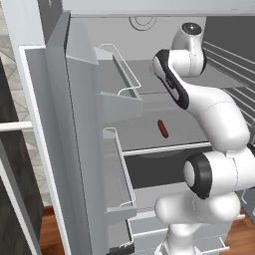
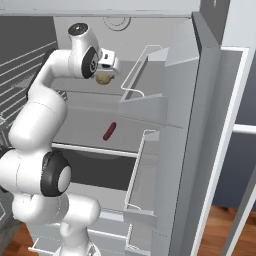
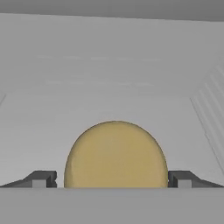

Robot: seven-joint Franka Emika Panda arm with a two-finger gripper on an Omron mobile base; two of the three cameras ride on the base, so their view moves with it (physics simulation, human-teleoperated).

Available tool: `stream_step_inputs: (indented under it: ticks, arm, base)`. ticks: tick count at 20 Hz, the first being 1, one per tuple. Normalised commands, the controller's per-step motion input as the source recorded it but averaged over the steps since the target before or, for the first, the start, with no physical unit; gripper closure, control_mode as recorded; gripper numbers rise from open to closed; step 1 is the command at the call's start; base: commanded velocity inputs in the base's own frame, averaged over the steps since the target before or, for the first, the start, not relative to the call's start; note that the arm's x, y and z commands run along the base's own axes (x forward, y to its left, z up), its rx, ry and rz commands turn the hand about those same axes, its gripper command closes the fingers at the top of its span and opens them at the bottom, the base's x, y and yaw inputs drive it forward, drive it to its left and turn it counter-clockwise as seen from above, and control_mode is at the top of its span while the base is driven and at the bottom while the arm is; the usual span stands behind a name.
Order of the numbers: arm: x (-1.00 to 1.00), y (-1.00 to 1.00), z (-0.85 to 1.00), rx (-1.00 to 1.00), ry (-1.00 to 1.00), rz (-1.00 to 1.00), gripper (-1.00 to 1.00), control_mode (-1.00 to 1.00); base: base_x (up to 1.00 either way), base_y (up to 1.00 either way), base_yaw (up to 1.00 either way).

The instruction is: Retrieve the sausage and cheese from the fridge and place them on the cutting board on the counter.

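the fridge (image 1: pixel 74 124) stood open; the gripper (image 3: pixel 112 181), jaws spread wide, flanked the cheese (image 3: pixel 116 155) ungrasped. the sausage (image 2: pixel 109 131) lay shelved; nothing was retrieved yet.

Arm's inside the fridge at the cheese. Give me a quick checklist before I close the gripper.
1. Fridge door open: ok.
2. Gripper jaws wide open: ok.
3. Cheese centred between the fingertips: ok in the hand view.
4. Fingers far enough along the cheese for a firm grip: cannot tell.
5. Sausage on the shelf below, away from the hand: ok.
6. Cutting board ready on the counter: cannot tell.
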Motion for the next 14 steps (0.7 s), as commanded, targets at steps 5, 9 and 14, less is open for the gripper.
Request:
stream_step_inputs:
  ticks: [5,9,14]
  arm:
    - [-0.05,0.00,-0.10,0.00,0.01,0.00,1.00,-1.00]
    - [0.00,0.00,0.00,0.00,0.00,0.00,1.00,-1.00]
    - [-0.09,0.00,0.01,0.00,-0.02,0.00,1.00,-1.00]
  base:
    - [0.00,0.00,0.00]
    - [0.00,0.00,0.00]
    - [0.00,0.00,0.00]
